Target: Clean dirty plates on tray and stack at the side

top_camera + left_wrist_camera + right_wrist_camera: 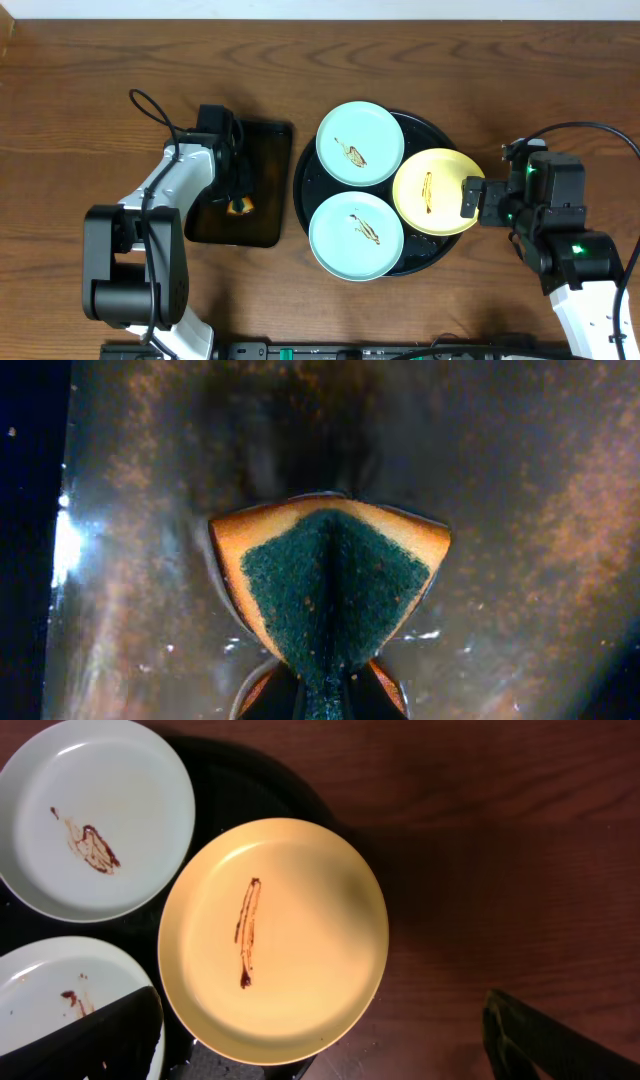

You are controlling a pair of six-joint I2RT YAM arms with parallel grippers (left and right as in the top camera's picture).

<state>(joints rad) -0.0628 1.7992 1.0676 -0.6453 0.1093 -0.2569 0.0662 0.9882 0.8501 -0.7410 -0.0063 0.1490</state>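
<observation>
Robotics lab: twin arms on wooden table

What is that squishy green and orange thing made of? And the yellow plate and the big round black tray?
The sponge looks like soft orange foam with a rough dark green scrubbing layer; it folds where it is pinched. The yellow plate seems to be smooth plastic or ceramic, hard to tell which; it is slightly shiny. The round tray looks like smooth black plastic, perhaps.

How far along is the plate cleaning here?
Done: nothing; all three plates sit smeared on the round tray, none stacked aside. In hand: left hand shut on the sponge at the small tray; right hand open by the yellow plate. Left: wiping and stacking all.
</observation>
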